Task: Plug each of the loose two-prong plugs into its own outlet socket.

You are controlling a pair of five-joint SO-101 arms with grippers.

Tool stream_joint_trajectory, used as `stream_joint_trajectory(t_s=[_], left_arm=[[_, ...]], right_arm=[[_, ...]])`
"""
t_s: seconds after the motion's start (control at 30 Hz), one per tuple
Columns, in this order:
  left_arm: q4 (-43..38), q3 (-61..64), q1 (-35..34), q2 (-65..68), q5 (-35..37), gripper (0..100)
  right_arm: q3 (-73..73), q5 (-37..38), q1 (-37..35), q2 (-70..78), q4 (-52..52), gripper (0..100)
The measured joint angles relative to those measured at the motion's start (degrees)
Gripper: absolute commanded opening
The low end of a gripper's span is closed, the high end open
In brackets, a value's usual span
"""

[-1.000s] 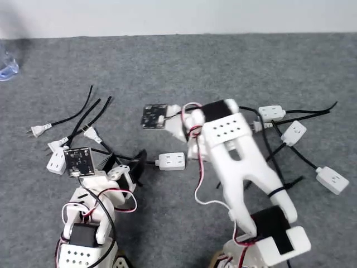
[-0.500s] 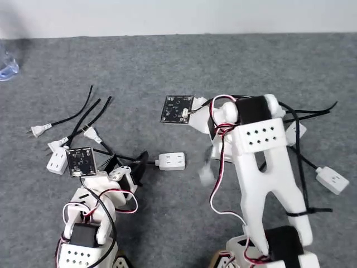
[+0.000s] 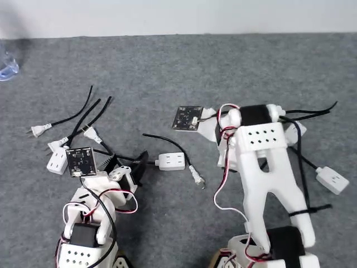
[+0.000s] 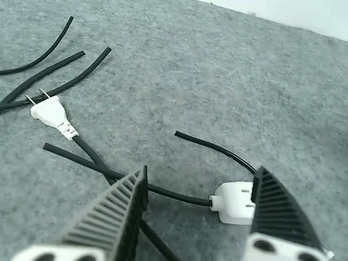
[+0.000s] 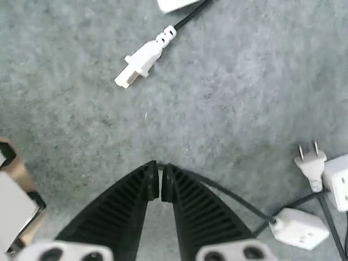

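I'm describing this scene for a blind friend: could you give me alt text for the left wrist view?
An open gripper with two black ribbed fingers hangs over grey carpet, a white socket block on a black cord showing between them. Farther off lies a white two-prong plug among loose black cords.

A table [image 3: 223, 67] covered in grey felt is being used as the base, and on it are being carried a white socket [image 3: 172, 161] near the middle, a small plug [image 3: 197, 180] near it, a corded plug [image 3: 37, 130] at the far left and a second socket [image 3: 332, 180] at the right edge.
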Motion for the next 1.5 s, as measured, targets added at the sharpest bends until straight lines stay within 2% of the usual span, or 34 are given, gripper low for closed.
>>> stream_joint_trajectory(t_s=[0.17,0.4,0.57,0.87,1.13,1.33,1.5], left_arm=[[0.00,0.00,0.00,0.00,0.00,29],[0.00,0.00,0.00,0.00,0.00,29],[0.00,0.00,0.00,0.00,0.00,29],[0.00,0.00,0.00,0.00,0.00,29],[0.00,0.00,0.00,0.00,0.00,29],[0.00,0.00,0.00,0.00,0.00,29],[0.00,0.00,0.00,0.00,0.00,29]], right_arm=[[5.80,-8.97,-5.45,0.00,-9.93,17.3],[14.42,-16.88,-13.98,0.00,-21.36,17.0],[15.12,-20.48,-15.74,4.22,-24.53,17.0],[13.54,-23.30,-16.35,17.58,-27.16,16.7],[12.04,-22.42,-15.65,21.19,-27.60,0.7],[11.87,-18.99,-15.03,21.36,-27.60,0.8],[10.81,-17.85,-10.37,21.45,-27.52,0.8]])
